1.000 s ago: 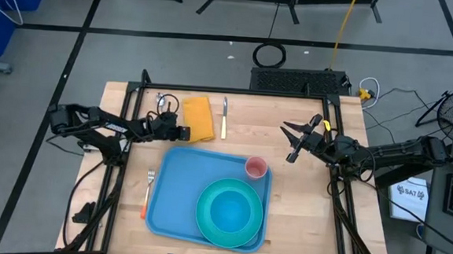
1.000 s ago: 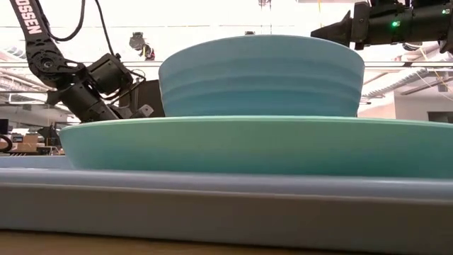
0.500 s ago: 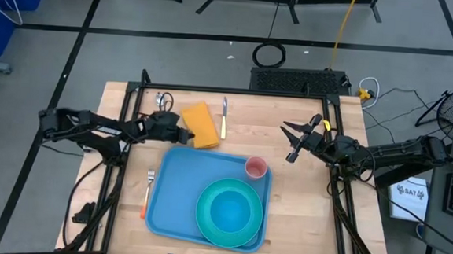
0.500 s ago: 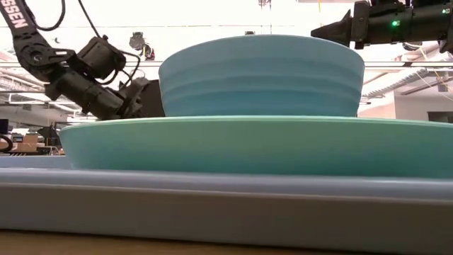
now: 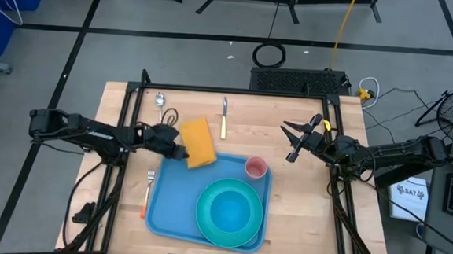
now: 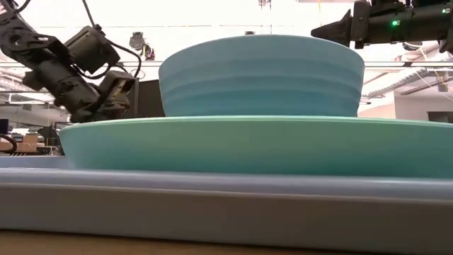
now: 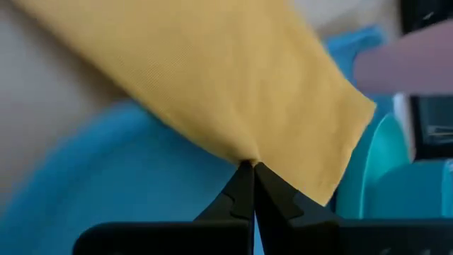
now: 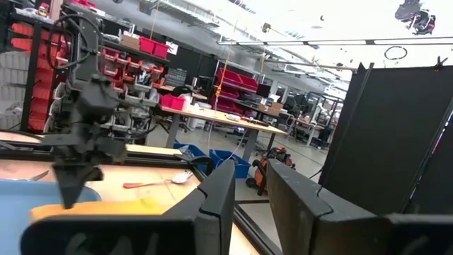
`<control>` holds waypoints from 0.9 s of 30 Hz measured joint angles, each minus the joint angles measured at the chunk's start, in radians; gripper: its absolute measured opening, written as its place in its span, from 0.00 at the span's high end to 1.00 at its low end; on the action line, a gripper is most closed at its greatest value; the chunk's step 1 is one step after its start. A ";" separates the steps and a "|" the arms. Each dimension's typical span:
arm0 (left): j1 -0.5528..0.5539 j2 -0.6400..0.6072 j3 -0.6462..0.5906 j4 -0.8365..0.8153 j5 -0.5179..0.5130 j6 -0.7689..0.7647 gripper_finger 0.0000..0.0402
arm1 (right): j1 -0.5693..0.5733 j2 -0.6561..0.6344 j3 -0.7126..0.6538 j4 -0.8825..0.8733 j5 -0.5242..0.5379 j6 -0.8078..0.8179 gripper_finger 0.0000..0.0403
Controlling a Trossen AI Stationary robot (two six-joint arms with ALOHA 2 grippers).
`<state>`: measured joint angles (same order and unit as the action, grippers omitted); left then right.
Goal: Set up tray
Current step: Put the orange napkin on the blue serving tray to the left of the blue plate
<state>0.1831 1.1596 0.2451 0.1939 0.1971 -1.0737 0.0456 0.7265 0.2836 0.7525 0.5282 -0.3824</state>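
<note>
The surface (image 5: 300, 210) carries the tray (image 5: 177, 188), which lies at its near-centre, toward the front edge. The tray already holds 3 items: a turquoise plate (image 5: 203, 220), a bowl (image 5: 230, 209) stacked on that plate, and a pink cup (image 5: 256, 168) in the tray's far right corner.

The setup is judged partly complete. The left gripper (image 5: 179, 148) is clamped on one edge of a yellow napkin (image 5: 199, 141), which hangs over the tray's far left corner and is not yet laid down. The left wrist view shows the 2 fingers pressed together on the cloth. The right gripper (image 5: 293, 136) hovers with its fingers apart over the surface's right side, well apart from the tray, holding nothing.

3 utensils are still off the tray: a fork (image 5: 149, 188) just beside the left rim, a knife (image 5: 224, 119) and a spoon (image 5: 161, 106) near the far edge.

In the low view the plate and bowl hide the cup, the napkin and all utensils. The left arm partly covers the spoon's handle.
</note>
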 joint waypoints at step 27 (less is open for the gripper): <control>-0.689 -0.004 0.002 -0.092 0.016 -0.718 1.00 | 0.000 0.000 0.000 0.026 0.002 0.003 0.81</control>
<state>-0.5057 1.1558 0.2470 0.1018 0.2134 -1.7915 0.0456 0.7265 0.2836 0.7784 0.5304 -0.3794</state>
